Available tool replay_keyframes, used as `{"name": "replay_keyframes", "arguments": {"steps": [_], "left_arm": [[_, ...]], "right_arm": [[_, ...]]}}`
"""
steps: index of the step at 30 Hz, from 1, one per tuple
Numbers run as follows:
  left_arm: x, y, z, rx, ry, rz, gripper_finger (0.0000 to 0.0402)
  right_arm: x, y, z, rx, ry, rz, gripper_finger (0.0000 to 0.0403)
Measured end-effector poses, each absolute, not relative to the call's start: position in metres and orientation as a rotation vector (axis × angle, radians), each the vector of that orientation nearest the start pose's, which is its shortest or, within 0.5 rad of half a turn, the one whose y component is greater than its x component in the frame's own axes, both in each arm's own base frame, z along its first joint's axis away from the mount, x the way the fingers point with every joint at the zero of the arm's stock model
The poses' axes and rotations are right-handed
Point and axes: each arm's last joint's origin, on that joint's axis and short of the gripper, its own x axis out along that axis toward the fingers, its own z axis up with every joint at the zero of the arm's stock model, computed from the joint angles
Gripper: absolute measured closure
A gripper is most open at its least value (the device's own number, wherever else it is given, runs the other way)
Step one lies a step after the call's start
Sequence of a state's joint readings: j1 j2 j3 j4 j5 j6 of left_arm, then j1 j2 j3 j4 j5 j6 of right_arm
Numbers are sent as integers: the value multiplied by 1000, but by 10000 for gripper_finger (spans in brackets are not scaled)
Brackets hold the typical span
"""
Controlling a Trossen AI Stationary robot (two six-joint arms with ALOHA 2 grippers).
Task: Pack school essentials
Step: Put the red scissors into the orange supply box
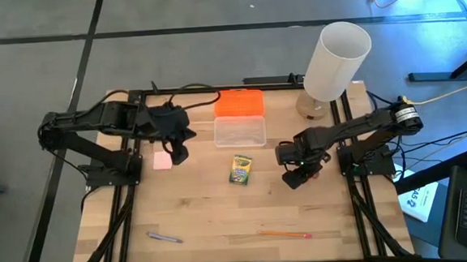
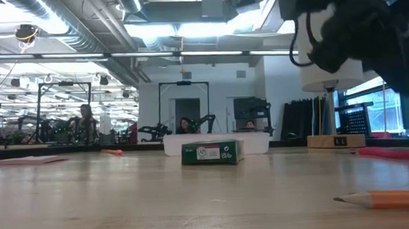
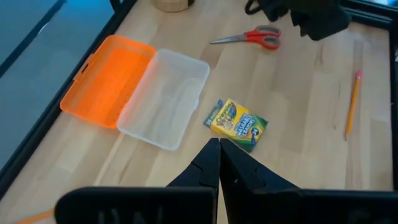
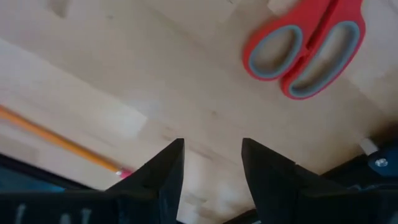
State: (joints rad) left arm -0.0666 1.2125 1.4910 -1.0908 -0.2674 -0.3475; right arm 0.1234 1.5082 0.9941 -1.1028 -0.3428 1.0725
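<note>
The right gripper (image 4: 211, 163), fingers narrowly parted, hovers near the red-handled scissors (image 4: 308, 51) to grasp them; the left gripper (image 3: 219, 163), pinched closed, waits over the pink square pad (image 1: 163, 160).

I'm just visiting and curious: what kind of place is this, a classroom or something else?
Most likely a robotics lab or workshop, not a classroom. Two dark robot arms work over a wooden table, more arm rigs stand in the hall behind, and exposed ceiling ducts run over open workstations where people sit.
</note>
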Motion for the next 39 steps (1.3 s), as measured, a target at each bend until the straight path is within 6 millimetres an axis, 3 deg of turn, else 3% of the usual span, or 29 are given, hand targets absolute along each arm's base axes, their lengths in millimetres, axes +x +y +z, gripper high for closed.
{"name": "replay_keyframes", "arguments": {"steps": [6, 13, 23, 39], "left_arm": [[212, -2, 406, -206, 755, 350, 401], [213, 4, 406, -217, 752, 374, 401], [212, 6, 406, -214, 751, 382, 401], [212, 5, 406, -210, 751, 380, 401]], "right_arm": [[229, 37, 177, 965, 1674, -558, 240], [221, 35, 162, 923, 1662, -583, 240], [226, 32, 159, 845, 1566, -613, 240], [224, 32, 152, 863, 1530, -635, 240]]}}
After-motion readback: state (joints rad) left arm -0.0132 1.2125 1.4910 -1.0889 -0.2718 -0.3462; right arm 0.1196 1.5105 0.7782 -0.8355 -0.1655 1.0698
